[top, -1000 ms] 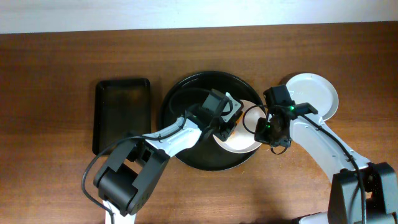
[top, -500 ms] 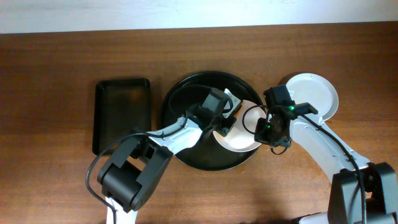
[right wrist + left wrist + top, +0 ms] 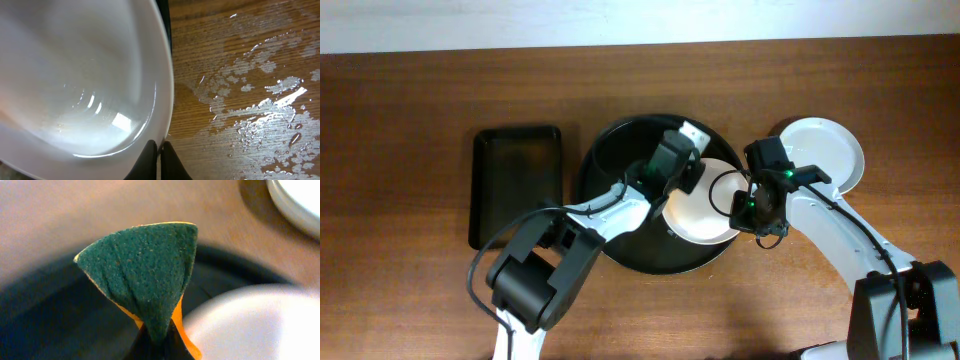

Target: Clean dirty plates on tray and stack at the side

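Observation:
A white plate (image 3: 702, 212) lies on the right part of the large round black tray (image 3: 615, 165). My right gripper (image 3: 740, 206) is shut on its right rim. In the right wrist view the fingers pinch the plate (image 3: 75, 75) edge at the gripper (image 3: 160, 152). My left gripper (image 3: 682, 147) hovers over the far side of the tray, shut on a sponge (image 3: 692, 132). The left wrist view shows the sponge (image 3: 145, 275) green with an orange underside, folded in the gripper (image 3: 156, 342), above the tray (image 3: 45, 320) and beside the plate (image 3: 250, 325).
Another white plate (image 3: 825, 150) sits on the table to the right of the tray, its rim also in the left wrist view (image 3: 300, 200). A smaller rectangular black tray (image 3: 517, 180) lies to the left. Water drops (image 3: 260, 100) wet the wood beside the held plate.
My left gripper has lifted the sponge off the plate and moved it toward the far side of the tray. The right gripper and the plate have stayed put.

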